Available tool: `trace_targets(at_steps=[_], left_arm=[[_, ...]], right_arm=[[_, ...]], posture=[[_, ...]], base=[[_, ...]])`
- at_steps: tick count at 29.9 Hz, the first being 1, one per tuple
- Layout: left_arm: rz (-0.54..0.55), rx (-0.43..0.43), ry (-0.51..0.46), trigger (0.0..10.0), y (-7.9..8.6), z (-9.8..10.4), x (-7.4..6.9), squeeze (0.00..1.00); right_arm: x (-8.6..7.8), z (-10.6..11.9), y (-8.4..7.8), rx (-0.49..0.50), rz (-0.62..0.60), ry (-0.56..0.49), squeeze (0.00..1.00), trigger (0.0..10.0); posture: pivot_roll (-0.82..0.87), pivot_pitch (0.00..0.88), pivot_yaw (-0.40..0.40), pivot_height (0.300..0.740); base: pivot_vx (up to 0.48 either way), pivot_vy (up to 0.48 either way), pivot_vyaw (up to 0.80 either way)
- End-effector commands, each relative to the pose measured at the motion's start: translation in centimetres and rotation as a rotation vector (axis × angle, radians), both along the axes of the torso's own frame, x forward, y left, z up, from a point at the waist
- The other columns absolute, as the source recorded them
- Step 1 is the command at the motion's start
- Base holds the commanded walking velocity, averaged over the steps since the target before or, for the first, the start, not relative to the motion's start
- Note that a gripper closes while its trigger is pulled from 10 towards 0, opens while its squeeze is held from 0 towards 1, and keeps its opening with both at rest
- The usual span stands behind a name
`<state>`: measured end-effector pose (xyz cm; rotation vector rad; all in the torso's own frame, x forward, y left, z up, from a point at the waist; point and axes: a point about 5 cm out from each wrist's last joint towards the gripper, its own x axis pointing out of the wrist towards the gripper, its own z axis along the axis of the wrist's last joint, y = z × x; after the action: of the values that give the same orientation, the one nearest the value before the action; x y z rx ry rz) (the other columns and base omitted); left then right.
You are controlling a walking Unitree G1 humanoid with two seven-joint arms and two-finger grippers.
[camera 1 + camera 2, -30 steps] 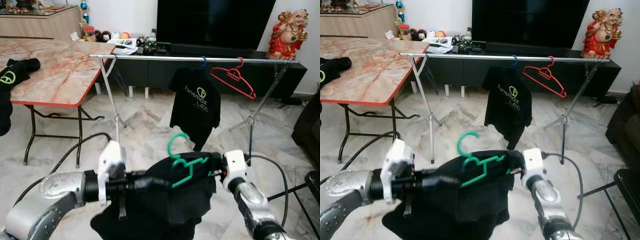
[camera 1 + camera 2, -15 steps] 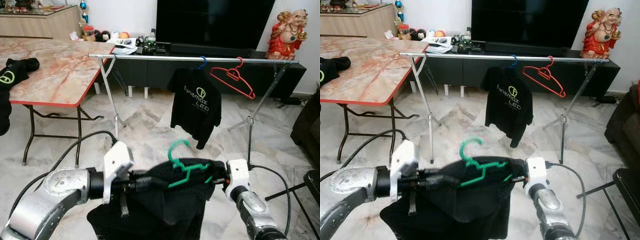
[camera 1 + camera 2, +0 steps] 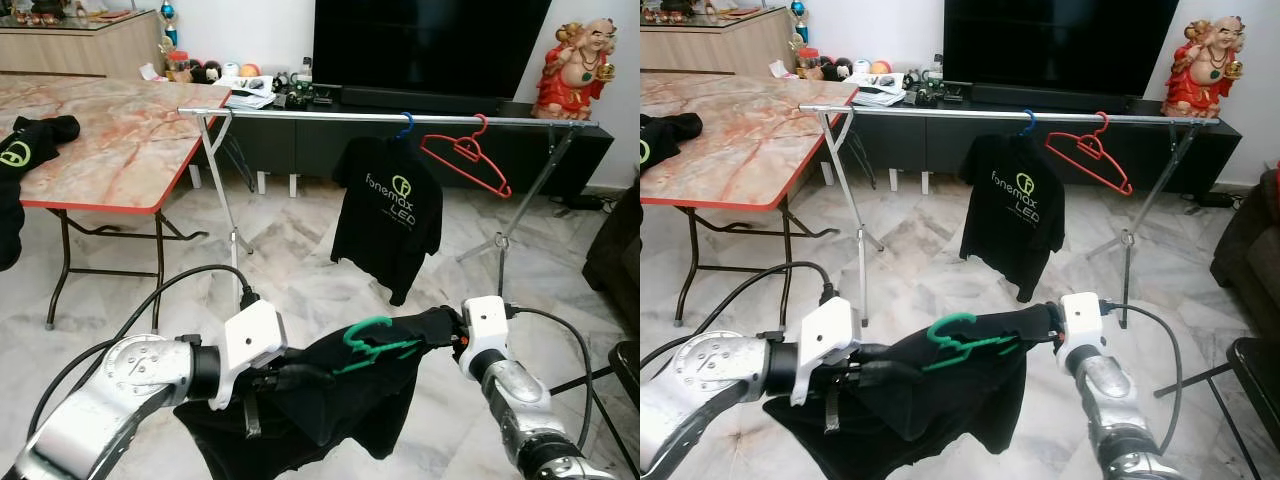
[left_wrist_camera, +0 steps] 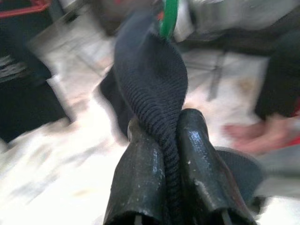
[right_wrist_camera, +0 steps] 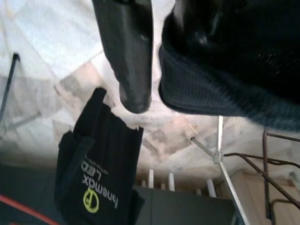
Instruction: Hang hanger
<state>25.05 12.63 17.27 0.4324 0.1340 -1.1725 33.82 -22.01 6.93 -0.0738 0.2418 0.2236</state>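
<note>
We see the left gripper [image 4: 159, 140] with its fingers [image 4: 140, 178] pinched tight on a fold of the black shirt [image 3: 330, 400]. The right gripper [image 3: 445, 335] holds the shirt's right side; whether its fingers are closed we cannot tell. The green hanger [image 3: 375, 343] sits in the shirt between both grippers, near us and well short of the far rail [image 3: 330, 116], which carries another shirt [image 3: 390, 215] and a red hanger [image 3: 465, 160].

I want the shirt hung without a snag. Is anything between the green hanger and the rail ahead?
Nothing visible blocks it. Between the green hanger with its black shirt and the rail lies open floor. A hung shirt and red hanger occupy the rail's right part.
</note>
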Motion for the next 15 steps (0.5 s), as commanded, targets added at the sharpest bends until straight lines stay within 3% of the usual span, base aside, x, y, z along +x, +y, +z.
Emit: trace_targets(at_steps=[1, 5, 9, 11, 13, 14, 15], left_arm=[[0.064, 0.047, -0.048, 10.0, -0.3, -0.4, 1.0, 0.0], [0.175, 0.041, -0.069, 10.0, -0.5, -0.8, 2.2, 0.0], [0.184, 0.022, -0.077, 10.0, -0.9, -0.8, 2.4, 0.0], [0.191, 0.002, -0.082, 10.0, -1.3, -0.9, 2.5, 0.0], [0.188, 0.0, -0.081, 10.0, -1.4, -0.9, 2.5, 0.0], [0.18, -0.003, -0.074, 10.0, -1.5, -1.0, 2.4, 0.0], [0.175, -0.004, -0.072, 10.0, -1.6, -1.0, 2.3, 0.0]], right_arm=[[1.3, 2.1, 1.5, -0.015, 0.104, -0.083, 0.0, 10.0], [0.9, 1.8, 2.7, -0.055, 0.257, -0.066, 0.0, 10.0], [0.4, 1.0, 2.7, -0.099, 0.282, -0.025, 0.0, 10.0], [-0.4, -0.6, 2.4, -0.097, 0.29, 0.078, 0.0, 10.0], [-0.7, -0.9, 2.4, -0.096, 0.305, 0.106, 0.0, 10.0], [-1.4, -2.1, 2.5, -0.114, 0.347, 0.188, 1.0, 10.0], [-1.8, -2.6, 2.5, -0.128, 0.376, 0.226, 1.0, 10.0]], posture=[[0.13, 0.0, -0.06, 0.74], [0.12, 0.0, -0.06, 0.74], [0.12, 0.0, -0.06, 0.74], [0.12, 0.0, -0.06, 0.74], [0.12, 0.0, -0.06, 0.74], [0.12, 0.0, -0.06, 0.74], [0.12, 0.0, -0.06, 0.74]], base=[[0.0, 0.0, 0.0], [0.0, 0.0, 0.0], [0.0, 0.0, 0.0], [0.0, 0.0, 0.0], [0.0, 0.0, 0.0], [0.0, 0.0, 0.0], [0.0, 0.0, 0.0]])
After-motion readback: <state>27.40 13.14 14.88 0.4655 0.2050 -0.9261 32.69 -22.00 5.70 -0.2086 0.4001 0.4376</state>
